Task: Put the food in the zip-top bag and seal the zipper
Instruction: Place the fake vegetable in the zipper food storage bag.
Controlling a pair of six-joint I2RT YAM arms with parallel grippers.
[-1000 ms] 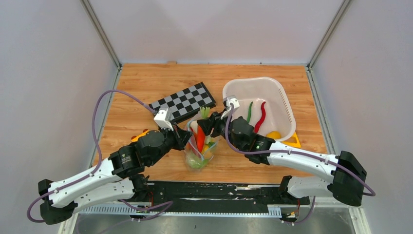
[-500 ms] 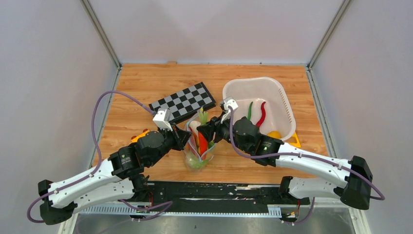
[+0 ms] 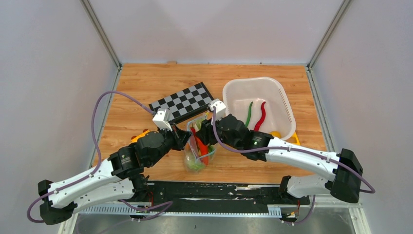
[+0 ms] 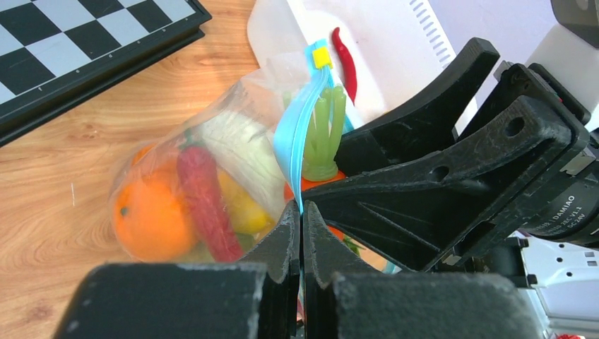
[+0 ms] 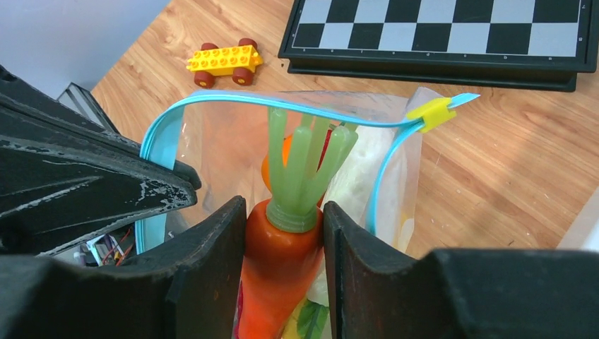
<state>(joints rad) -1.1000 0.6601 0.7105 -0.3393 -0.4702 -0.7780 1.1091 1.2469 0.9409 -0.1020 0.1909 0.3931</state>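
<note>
The clear zip-top bag (image 3: 197,148) stands open at the table's front middle, with an orange (image 4: 145,212), a red pepper (image 4: 205,205), cabbage and yellow fruit inside. My left gripper (image 4: 301,212) is shut on the bag's teal-blue zipper (image 4: 300,134) at the left side of the mouth. My right gripper (image 5: 285,233) is shut on a toy carrot (image 5: 279,261) with green leaves and holds it inside the bag's open mouth (image 5: 297,120). A yellow slider (image 5: 431,113) sits at the zipper's far end.
The white basket (image 3: 277,105) at right holds a green pepper (image 3: 249,112), a red pepper (image 3: 261,116) and a yellow fruit (image 3: 275,133). A chessboard (image 3: 182,101) lies behind the bag. A yellow toy car (image 5: 222,60) sits left of the bag.
My right gripper has moved toward the front and down with the carrot, from above the bag's far edge into its open mouth. The left gripper has held still on the zipper.
</note>
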